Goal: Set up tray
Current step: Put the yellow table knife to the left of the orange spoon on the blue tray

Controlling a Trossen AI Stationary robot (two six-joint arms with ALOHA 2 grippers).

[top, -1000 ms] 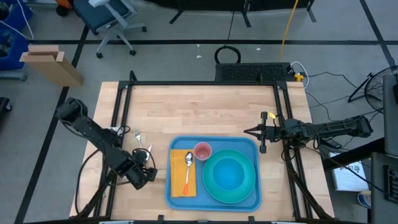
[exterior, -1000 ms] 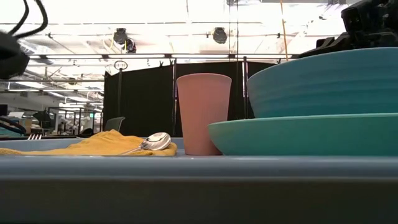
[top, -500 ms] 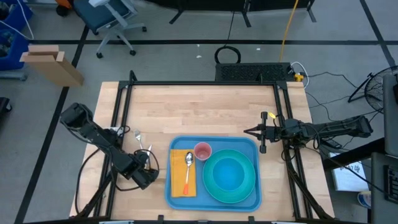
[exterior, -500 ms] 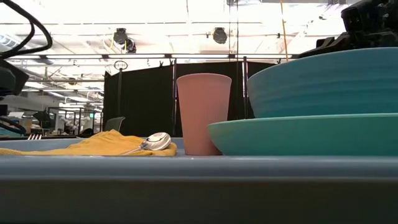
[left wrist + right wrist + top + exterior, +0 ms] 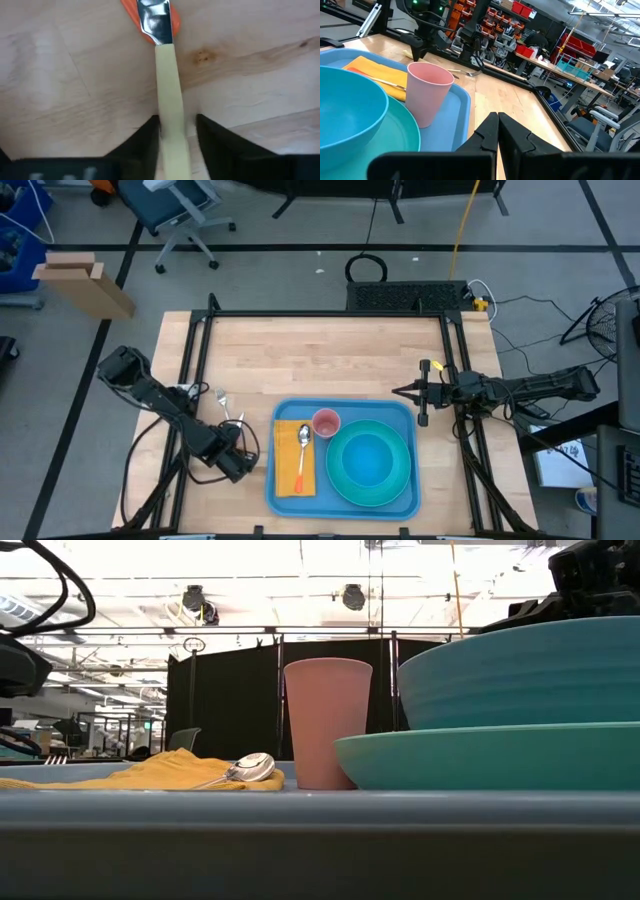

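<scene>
Left gripper, lower left of the high view, is closing around a knife; right gripper waits closed beside the tray.

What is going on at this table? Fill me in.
The robot's left hand is down on the wooden table just left of the large flat blue plastic tray, at the pale handle of a metal-tipped utensil. The tray already carries a round turquoise plate with a turquoise bowl, a pink cup and an orange-handled spoon on a yellow napkin. The right hand, shut, waits beside the tray's right side.
</scene>
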